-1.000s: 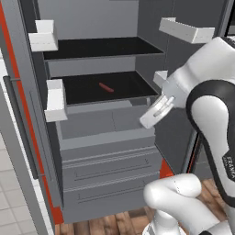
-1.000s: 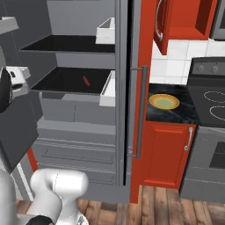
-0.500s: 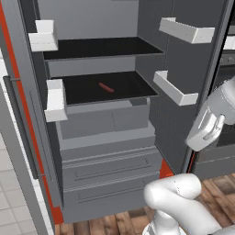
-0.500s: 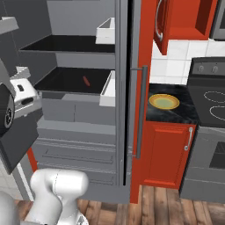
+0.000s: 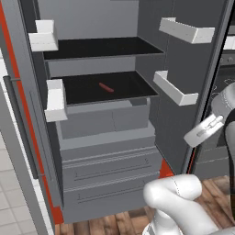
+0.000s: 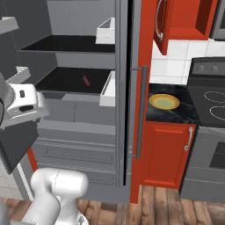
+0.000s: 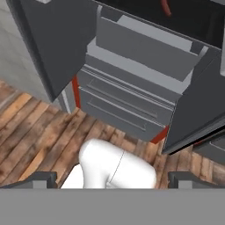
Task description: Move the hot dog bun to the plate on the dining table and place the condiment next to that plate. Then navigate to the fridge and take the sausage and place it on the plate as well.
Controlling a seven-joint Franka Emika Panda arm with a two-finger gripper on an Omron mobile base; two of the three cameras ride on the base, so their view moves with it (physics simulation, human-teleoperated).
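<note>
Since half a second ago my hand has barely moved, so it still hangs beside the fridge's right door, just below the lower door bin.

Biggest before me is the open fridge [image 5: 105, 137], both doors spread, with grey drawers stacked at the bottom and two dark shelves above them. White door bins [image 5: 181, 87] line the inner sides of the doors. Right of the fridge stands a red cabinet [image 6: 165, 154] with a dark counter, then a stove [image 6: 208, 132]. A yellow plate [image 6: 164, 102] sits on that counter.

My gripper [image 7: 112, 178] points down toward the wooden floor [image 7: 30, 132] and the fridge's drawers; its two tips stand well apart with nothing between them.

Smallest is the sausage [image 5: 106, 87], lying alone on the lower dark shelf, near its middle, well apart from my hand.
</note>
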